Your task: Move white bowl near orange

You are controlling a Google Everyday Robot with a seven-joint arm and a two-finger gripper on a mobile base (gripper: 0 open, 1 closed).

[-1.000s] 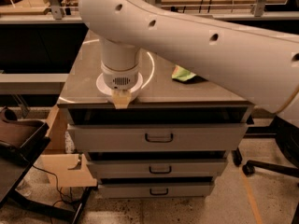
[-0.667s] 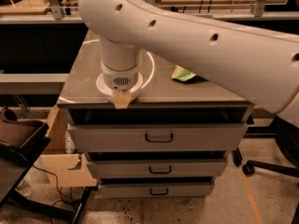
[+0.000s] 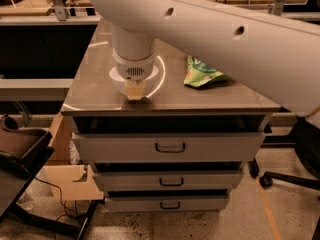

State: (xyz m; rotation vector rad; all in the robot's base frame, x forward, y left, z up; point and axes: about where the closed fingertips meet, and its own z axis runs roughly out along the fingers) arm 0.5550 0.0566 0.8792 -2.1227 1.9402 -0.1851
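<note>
the white bowl is held just above the front left of the cabinet top, a little farther back from the cabinet's front edge than a moment ago. the gripper reaches down into it and has shifted back with it, clamped on the bowl. the orange is out of sight, perhaps behind the arm, so the carry looks underway. a green bag lies on the cabinet's right side.

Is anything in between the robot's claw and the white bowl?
Nothing visible. The gripper is right at the white bowl just above the cabinet top; the green bag lies off to one side.
</note>
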